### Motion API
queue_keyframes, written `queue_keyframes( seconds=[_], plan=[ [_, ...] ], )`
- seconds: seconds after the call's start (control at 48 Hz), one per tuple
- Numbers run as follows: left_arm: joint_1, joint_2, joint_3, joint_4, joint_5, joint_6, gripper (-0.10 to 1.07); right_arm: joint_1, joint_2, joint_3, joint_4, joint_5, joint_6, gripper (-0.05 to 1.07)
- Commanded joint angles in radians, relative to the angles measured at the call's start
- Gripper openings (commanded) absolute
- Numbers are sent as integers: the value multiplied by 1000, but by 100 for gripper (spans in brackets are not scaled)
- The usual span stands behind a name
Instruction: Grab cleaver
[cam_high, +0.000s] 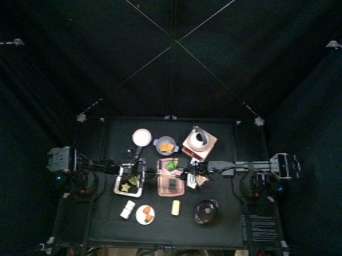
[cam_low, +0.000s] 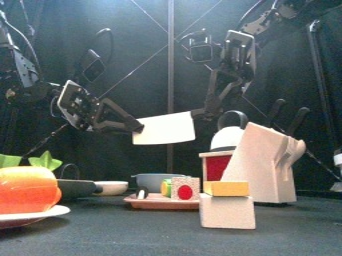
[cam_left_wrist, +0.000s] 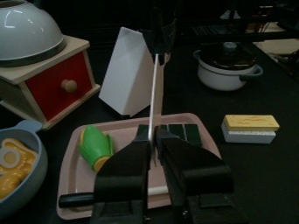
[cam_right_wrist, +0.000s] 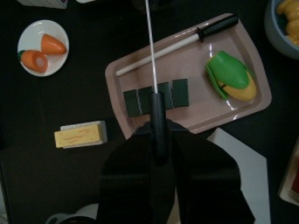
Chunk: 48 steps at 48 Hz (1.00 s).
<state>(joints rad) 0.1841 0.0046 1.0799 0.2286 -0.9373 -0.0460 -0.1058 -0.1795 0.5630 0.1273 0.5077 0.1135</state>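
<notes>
My left gripper (cam_low: 127, 125) and right gripper (cam_right_wrist: 153, 131) both clamp the cleaver (cam_low: 164, 129), held aloft above the pink tray (cam_right_wrist: 246, 54).

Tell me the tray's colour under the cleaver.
Pink tray, clearest in the right wrist view.

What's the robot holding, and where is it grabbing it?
The cleaver, in mid-air: the right pincer grips one end, the left pincer is at the other.
</notes>
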Motion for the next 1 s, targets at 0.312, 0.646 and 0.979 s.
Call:
queue_keyframes(
  seconds=[0.312,0.646,0.979],
  plan=[
    [9,44,-48,55,-11,0,38,-2,-31,15,0,-8,9,35],
    [9,63,-71,55,-12,0,38,-8,-26,23,-2,-2,9,35],
    [9,64,-72,55,-3,-2,38,-11,-17,38,-17,0,9,35]
  ],
)
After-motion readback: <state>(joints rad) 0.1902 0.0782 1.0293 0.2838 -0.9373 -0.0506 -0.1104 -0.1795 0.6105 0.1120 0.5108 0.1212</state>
